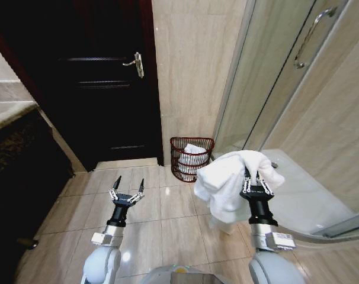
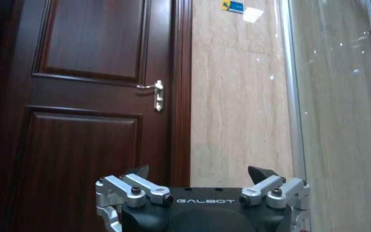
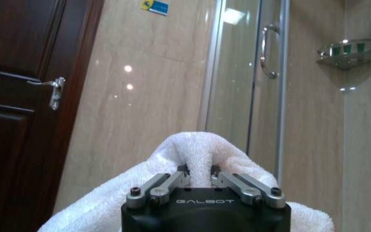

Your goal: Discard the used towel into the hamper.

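Observation:
A white towel (image 1: 227,180) hangs bunched from my right gripper (image 1: 256,177), which is shut on it; in the right wrist view the towel (image 3: 198,154) folds over the closed fingers (image 3: 172,182). The hamper (image 1: 192,158), a dark reddish-brown wire basket with white cloth inside, stands on the floor against the beige wall, just beyond and left of the held towel. My left gripper (image 1: 127,185) is open and empty over the floor tiles to the left, and the left wrist view shows its fingertips (image 2: 263,173) spread apart.
A dark wooden door (image 1: 102,83) with a metal handle (image 1: 136,64) is at the back left. A glass shower enclosure (image 1: 286,89) with a raised curved sill (image 1: 321,234) is on the right. A dark cabinet (image 1: 19,171) borders the left. Beige floor tiles (image 1: 162,213) lie between.

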You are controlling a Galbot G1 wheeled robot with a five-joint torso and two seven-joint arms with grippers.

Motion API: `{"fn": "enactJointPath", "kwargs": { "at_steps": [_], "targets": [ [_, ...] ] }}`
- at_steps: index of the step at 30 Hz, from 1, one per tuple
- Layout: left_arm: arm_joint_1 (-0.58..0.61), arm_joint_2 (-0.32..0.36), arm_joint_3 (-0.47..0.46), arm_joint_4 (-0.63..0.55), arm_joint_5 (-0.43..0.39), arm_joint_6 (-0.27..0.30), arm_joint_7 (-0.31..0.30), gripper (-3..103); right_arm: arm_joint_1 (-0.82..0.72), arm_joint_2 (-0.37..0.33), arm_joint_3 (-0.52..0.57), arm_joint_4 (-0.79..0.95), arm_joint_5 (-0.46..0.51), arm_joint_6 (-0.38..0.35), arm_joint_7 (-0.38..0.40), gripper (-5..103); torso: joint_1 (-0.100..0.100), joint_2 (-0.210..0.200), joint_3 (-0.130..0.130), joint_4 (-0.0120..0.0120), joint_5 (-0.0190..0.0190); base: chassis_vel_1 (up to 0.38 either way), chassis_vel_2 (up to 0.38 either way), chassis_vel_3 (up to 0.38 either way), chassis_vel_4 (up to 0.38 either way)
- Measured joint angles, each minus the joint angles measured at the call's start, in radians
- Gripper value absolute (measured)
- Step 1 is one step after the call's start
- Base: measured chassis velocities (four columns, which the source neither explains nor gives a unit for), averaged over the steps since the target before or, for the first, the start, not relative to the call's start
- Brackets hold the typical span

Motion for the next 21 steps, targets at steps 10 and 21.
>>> {"fn": "enactJointPath", "kwargs": {
  "at_steps": [10, 21],
  "targets": [
    [0.005, -0.005, 0.000, -0.006, 0.008, -0.001, 0.001, 100, 0.006, -0.005, -0.002, -0.007, 0.005, 0.002, -0.002, 12, 0.014, 0.038, 0.024, 0.0000, 0.0001, 0.048, 0.070, -0.056, -0.058],
    [0.008, -0.010, 0.001, -0.011, 0.014, -0.003, 0.002, 100, 0.020, -0.012, -0.005, -0.013, 0.024, 0.003, -0.005, 12, 0.032, 0.085, 0.053, 0.0000, -0.0001, 0.134, 0.125, -0.143, -0.126]
  ]
}}
